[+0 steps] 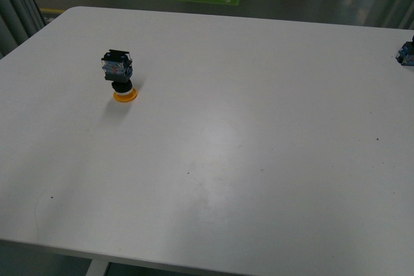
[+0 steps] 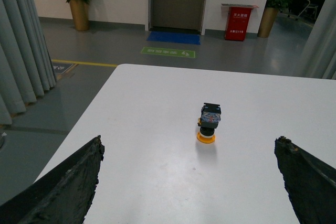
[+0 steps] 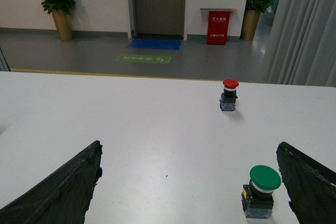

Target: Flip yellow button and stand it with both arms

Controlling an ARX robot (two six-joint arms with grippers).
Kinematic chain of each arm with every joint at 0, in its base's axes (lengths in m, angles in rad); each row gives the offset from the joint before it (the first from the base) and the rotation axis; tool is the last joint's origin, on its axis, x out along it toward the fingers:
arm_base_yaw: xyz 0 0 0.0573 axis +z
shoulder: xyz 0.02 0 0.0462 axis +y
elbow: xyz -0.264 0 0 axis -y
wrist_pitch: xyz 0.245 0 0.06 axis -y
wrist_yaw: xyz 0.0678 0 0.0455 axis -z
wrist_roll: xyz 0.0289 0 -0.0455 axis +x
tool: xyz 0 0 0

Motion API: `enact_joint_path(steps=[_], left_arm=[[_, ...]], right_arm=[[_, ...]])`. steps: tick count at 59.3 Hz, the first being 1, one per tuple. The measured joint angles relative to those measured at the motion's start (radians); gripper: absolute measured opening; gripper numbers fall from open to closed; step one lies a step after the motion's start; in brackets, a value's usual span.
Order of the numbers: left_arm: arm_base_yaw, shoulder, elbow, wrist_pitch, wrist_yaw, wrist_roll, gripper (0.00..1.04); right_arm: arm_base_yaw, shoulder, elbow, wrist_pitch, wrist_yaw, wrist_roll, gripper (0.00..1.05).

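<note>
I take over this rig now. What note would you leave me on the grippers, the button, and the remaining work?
Left gripper: open, empty, facing the yellow button, not touching it.
Right gripper: open, empty; its camera shows a red button and a green button, not the yellow one.
Yellow button: on the table, robot's left side, cap down, body up.
Done: nothing yet. Left: grasp it, flip it, stand it cap up.
</note>
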Motion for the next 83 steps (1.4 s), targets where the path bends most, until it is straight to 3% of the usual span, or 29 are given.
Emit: enact_joint_path(steps=[83], left_arm=[[0.000,0.000,0.000,0.000,0.000,0.000,0.98]], right_arm=[[0.000,0.000,0.000,0.000,0.000,0.000,0.97]])
